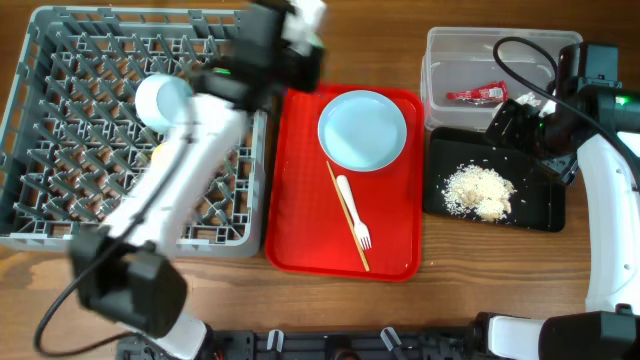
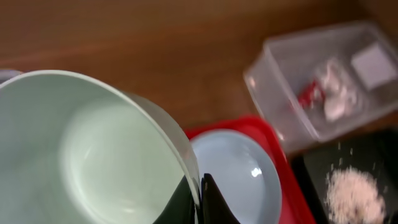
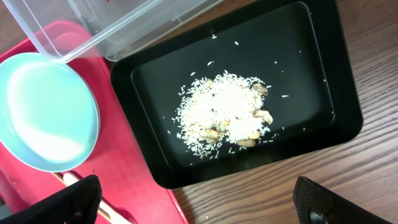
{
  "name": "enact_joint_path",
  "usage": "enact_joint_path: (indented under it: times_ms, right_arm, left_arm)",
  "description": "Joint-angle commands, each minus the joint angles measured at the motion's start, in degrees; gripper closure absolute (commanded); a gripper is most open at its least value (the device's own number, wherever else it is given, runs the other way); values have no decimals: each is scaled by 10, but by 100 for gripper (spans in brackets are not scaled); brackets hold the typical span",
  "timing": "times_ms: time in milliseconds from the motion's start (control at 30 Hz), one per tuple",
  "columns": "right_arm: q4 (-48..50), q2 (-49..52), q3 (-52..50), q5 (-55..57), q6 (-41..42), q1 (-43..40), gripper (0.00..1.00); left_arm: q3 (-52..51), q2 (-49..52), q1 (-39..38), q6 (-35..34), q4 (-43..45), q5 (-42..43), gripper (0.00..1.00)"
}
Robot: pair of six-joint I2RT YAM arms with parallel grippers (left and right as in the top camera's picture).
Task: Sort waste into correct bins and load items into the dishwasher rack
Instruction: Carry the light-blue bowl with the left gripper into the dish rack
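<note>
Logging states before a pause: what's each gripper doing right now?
Left gripper: closed on the rim of the green bowl.
Right gripper: open, empty, above the black tray.

The whole table [image 1: 470, 300] is seen straight down from high above: grey rack [image 1: 60, 150] at the left, red tray [image 1: 300, 200] in the middle, clear tub [image 1: 440, 60] and black tray [image 1: 540, 205] at the right. From the left wrist a slanted, blurred look is given, with the mint-green bowl [image 2: 93, 155] very near and the pale blue plate [image 2: 236, 180] farther off. From the right wrist the black tray is seen close from above. The plate, both trays and the tub are shared by all three views.
</note>
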Motion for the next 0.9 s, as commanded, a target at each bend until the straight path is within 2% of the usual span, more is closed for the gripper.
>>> enact_joint_path:
  times_ms: [0, 100, 300, 367, 567, 867]
  right_arm:
    - [-1, -3, 2, 12, -3, -2, 0]
    - [-1, -3, 2, 12, -3, -2, 0]
    - [-1, -3, 2, 12, -3, -2, 0]
    - [-1, -3, 2, 12, -2, -2, 0]
    - [-5, -3, 2, 11, -2, -2, 0]
    - [-5, -3, 2, 10, -2, -2, 0]
  left_arm:
    - [0, -2, 95, -4, 16, 196, 96]
    - [0, 11, 149, -14, 33, 295, 96]
    - [0, 66, 236, -115, 116, 473, 96]
    - [0, 100, 260, -167, 164, 525, 96]
    - [0, 163, 295, -241, 193, 531, 96]
    - [0, 204, 319, -248, 191, 534, 96]
